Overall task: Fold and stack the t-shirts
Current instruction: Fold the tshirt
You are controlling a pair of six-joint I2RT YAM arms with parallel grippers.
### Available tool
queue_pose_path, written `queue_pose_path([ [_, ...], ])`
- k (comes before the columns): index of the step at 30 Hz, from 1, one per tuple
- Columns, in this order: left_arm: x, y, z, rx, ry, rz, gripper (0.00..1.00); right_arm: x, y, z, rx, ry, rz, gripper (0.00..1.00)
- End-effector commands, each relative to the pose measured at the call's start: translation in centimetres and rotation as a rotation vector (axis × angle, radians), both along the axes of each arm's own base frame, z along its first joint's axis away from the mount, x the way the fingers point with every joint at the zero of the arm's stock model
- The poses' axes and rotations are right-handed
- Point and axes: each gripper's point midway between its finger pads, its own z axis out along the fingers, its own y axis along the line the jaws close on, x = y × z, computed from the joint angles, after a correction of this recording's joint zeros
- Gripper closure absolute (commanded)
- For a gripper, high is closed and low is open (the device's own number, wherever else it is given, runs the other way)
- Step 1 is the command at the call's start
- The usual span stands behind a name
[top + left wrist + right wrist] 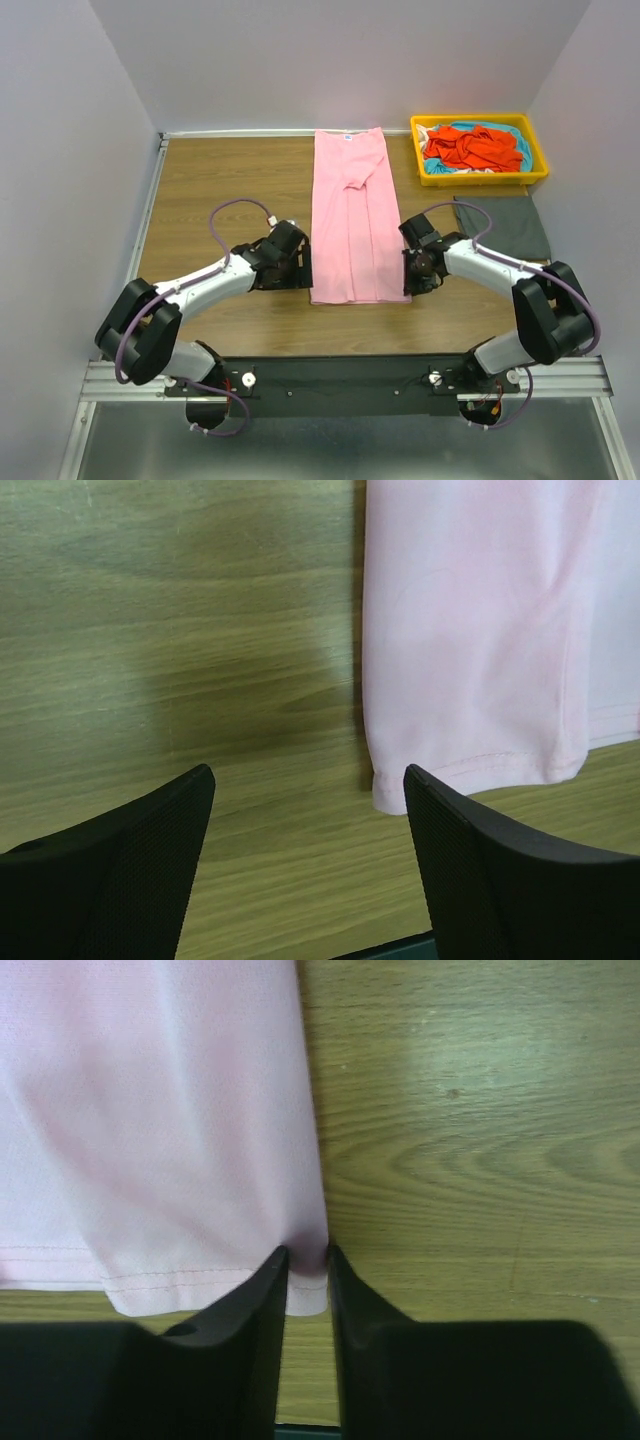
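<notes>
1. At the near right hem corner of the light pink t-shirt (160,1110), the right gripper (307,1255) was pressed almost together, pinching that corner of fabric between its two fingers.
2. Beside the shirt's near left corner, the left gripper (310,780) stood spread wide over the bare wooden table (150,630), holding nothing. One finger sat just beside the hem; whether it touched could not be told.
3. That pink shirt lay flat as a long narrow strip, running from between the two grippers to the table's far edge.
4. Right of the shirt's far end, a yellow tray (480,180) held the crumpled orange-red t-shirt (475,148) on top of the turquoise t-shirt (508,130).
5. Nearer than the tray, well right of the pink shirt, the dark grey t-shirt (505,228) lay flat on the table.
</notes>
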Motion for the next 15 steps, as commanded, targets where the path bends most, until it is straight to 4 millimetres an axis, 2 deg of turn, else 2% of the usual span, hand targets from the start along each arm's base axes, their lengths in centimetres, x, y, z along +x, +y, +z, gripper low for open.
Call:
queue_pose_path([
  [1, 0.1, -0.3, 0.1, 0.051, 0.004, 0.008, 0.18, -3.8, -1.7, -2.8, -0.076, 0.171, 0.022, 0.76],
  [4, -0.1, -0.9, 0.0, 0.071, 0.014, -0.004, 0.18, -3.9, -1.6, -3.0, -0.075, 0.182, 0.024, 0.84],
  [5, -0.2, -0.9, -0.2, 0.084, 0.019, -0.004, 0.18, -3.9, -1.6, -3.0, -0.075, 0.184, 0.021, 0.91],
  [7, -0.4, -1.4, -0.4, 0.099, 0.025, -0.016, 0.21, -3.7, -1.6, -3.0, -0.078, 0.176, 0.025, 0.98],
  [15, -0.5, -2.2, -1.1, 0.148, 0.039, -0.033, 0.34, -3.3, -1.8, -3.0, -0.088, 0.157, 0.034, 0.99],
])
